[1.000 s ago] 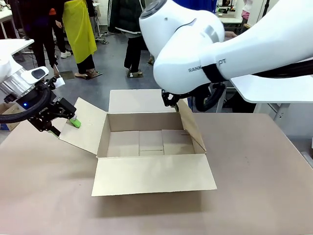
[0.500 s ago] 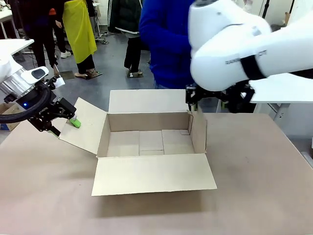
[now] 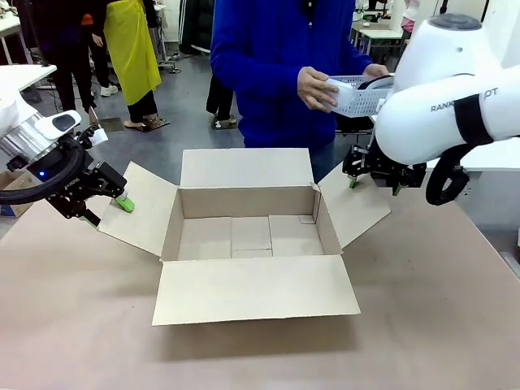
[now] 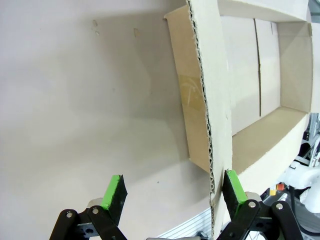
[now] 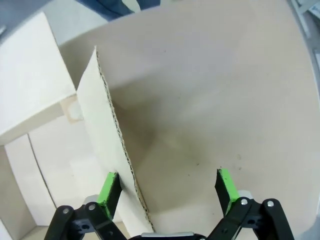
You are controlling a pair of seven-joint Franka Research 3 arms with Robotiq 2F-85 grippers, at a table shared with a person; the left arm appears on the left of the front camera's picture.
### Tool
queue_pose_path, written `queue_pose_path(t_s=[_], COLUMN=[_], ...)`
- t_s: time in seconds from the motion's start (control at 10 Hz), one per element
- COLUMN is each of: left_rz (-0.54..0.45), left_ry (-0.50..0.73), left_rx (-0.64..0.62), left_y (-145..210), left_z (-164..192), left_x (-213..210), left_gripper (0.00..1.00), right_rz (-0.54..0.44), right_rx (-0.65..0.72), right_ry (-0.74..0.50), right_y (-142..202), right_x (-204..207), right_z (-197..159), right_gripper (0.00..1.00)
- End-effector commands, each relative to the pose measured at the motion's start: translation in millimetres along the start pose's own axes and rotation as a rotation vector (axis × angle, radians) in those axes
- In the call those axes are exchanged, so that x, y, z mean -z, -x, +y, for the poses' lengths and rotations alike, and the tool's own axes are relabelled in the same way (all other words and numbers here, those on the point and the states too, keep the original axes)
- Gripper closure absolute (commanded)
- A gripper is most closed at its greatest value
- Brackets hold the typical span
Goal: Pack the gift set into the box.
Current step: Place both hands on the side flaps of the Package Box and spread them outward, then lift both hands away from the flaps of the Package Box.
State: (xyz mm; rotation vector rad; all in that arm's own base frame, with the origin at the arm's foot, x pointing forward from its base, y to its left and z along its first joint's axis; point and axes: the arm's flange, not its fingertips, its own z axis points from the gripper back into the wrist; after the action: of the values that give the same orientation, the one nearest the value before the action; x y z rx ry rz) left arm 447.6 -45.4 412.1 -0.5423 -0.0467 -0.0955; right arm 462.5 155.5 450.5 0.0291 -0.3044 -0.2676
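At the middle of the pale tan table [image 3: 431, 309] stands the box [image 3: 250, 236], a large plain brown corrugated cardboard carton, rectangular and open at the top. It is one carton with four flaps, all folded outward. The far flap [image 3: 245, 167] lies back toward the person, and the near flap [image 3: 256, 289] lies out toward the camera. The left flap [image 3: 140, 208] and the right flap [image 3: 355, 208] each slant up and away. Its floor shows as flat cardboard panels with seams between them.

Two grippers are at work, one per side flap. The left gripper [image 3: 108, 208] [image 4: 172, 192] has its fingers spread wide, and the left flap's raw fluted edge runs between them, just beside one green pad [image 4: 234, 186]. The right gripper [image 3: 374, 177] [image 5: 167, 187] is likewise spread wide, astride the right flap's edge, which passes close to one pad [image 5: 108, 188].

Beyond the carton a person in a blue top holds one white perforated plastic basket [image 3: 354, 94] in both hands, above the table's far edge.
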Motion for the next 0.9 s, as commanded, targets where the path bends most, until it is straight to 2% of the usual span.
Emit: queue_pose_path(t_s=[0.0,0.8], left_rz=[-0.006,-0.006], left_ry=[-0.015,-0.015], left_rx=[-0.005,-0.005], left_y=[2.5,2.5], left_z=[-0.4,-0.4], left_x=[-0.6,-0.6], left_gripper=[0.00,0.00], right_rz=[-0.005,-0.005], right_rx=[-0.020,-0.020], right_ry=[0.070,0.070], right_y=[-1.9,-1.9], right_x=[-9.4,-9.4], right_z=[19.5,19.5], right_gripper=[0.00,0.00])
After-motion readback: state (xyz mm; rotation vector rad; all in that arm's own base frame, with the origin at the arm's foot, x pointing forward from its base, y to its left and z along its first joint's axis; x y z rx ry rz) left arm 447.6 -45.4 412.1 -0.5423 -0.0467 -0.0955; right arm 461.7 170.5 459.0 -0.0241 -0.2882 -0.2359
